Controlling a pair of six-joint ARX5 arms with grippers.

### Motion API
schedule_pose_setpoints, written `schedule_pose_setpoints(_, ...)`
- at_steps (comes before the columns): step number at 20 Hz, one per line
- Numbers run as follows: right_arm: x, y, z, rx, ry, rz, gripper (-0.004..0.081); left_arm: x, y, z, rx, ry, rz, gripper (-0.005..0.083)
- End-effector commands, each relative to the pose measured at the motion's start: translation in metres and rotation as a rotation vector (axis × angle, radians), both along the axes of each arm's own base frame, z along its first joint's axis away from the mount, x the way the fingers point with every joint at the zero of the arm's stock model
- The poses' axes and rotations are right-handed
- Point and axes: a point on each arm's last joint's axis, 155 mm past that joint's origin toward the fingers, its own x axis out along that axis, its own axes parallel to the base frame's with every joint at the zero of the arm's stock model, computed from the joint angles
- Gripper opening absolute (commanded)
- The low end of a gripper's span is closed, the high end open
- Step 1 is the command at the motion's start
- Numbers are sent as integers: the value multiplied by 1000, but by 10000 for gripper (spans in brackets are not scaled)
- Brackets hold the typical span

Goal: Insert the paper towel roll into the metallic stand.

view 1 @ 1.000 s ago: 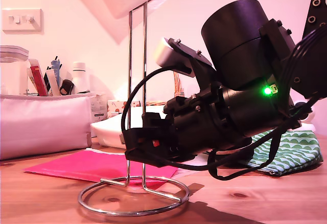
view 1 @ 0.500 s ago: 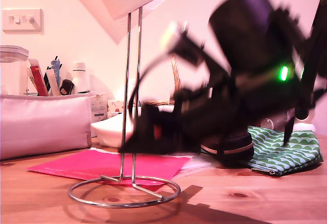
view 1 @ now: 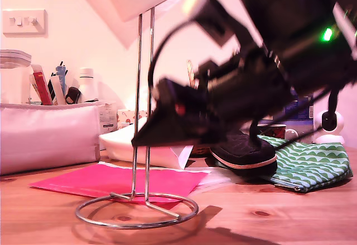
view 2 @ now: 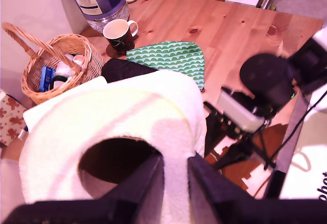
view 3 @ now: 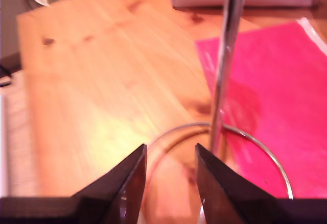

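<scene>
Two thin chrome rods of the metallic stand (view 1: pixel 142 111), round ring base.

Warm pink cast throughout (exterior view's dark arm (view 1: pixel 262 89) motion-blurred).

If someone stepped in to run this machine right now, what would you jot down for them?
First claw: shut on the wall of the paper towel roll, held high above the metallic stand.
Second claw: open, holding nothing, beside the stand's upright loop, over its ring base.
Done: roll lifted over the stand's top.
Left: line the hollow core up with the loop, lower the roll to the base, release.
</scene>
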Motion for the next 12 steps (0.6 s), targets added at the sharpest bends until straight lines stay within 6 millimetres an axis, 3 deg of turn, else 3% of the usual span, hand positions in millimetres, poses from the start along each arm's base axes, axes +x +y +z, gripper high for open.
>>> schedule_pose_setpoints(1,-9,-3,15,27,8,13,265,-3,3,3,-24,-1,17,-24)
schedule_pose_setpoints(4,-19,-12,33,47,52,-2,270,-4,3,4,-32,1,21,-24)
schedule_pose_setpoints(7,-27,-21,59,113,92,-30,333,-5,3,4,-35,4,18,-24)
schedule_pose_setpoints(12,-32,-34,123,314,129,-80,386,-7,1,5,-49,20,16,-24)
